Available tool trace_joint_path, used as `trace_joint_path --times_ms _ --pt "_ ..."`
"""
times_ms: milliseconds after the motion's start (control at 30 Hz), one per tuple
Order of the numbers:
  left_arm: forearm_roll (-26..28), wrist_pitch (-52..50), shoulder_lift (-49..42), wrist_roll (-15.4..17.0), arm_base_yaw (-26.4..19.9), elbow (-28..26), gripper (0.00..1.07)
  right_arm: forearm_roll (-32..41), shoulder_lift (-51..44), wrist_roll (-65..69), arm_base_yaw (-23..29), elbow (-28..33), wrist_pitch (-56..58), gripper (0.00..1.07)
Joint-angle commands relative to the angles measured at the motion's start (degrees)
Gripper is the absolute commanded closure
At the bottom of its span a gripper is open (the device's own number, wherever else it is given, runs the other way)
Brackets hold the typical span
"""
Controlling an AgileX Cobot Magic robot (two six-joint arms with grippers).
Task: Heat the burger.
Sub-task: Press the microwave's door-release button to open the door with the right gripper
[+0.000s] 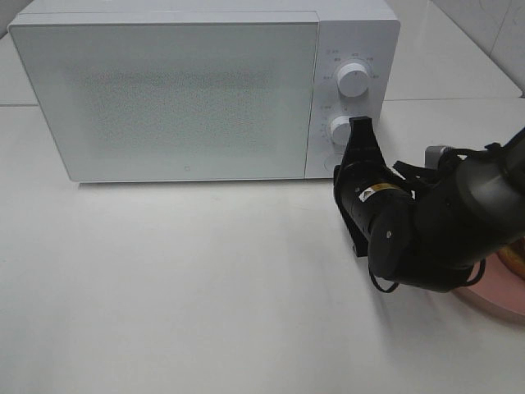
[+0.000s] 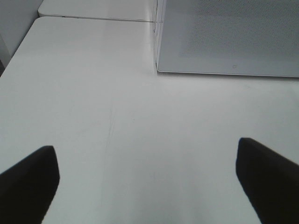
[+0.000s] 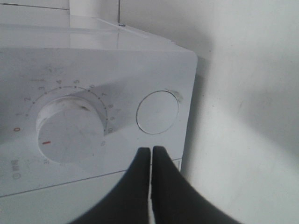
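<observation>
Pressing the round button (image 3: 157,112) beside the lower dial (image 3: 70,128) is best done squarely; right tool (image 3: 151,151) is pinched together, left tool (image 2: 145,156) spread apart.

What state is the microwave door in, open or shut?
Shut. The door lies flush with the control panel, and the high view shows no gap along its edge and nothing of the interior.

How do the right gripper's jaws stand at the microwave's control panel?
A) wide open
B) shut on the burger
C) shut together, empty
C: in the right wrist view the right gripper is closed to a single tip with nothing in it, just short of the round button.
</observation>
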State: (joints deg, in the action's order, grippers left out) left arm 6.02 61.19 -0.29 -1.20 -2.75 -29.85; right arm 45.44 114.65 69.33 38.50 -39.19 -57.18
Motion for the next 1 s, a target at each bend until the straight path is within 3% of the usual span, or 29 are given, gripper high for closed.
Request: trace_joint_path --times_ms 33,433,1000 --pt "0.52 0.17 -1.26 0.11 -0.17 0.11 0.1 -1.15 0.74 0.0 -0.97 -1.38 0.4 1.07" --pt "0.52 0.17 -1.26 0.11 -0.17 0.11 0.1 -1.89 4.76 0.34 -3.09 -6.53 4.41 1.07" --pt "0.46 0.17 -1.26 0.11 -0.17 0.11 0.1 -3.44 7.62 -0.4 -5.1 -9.28 2.23 1.07"
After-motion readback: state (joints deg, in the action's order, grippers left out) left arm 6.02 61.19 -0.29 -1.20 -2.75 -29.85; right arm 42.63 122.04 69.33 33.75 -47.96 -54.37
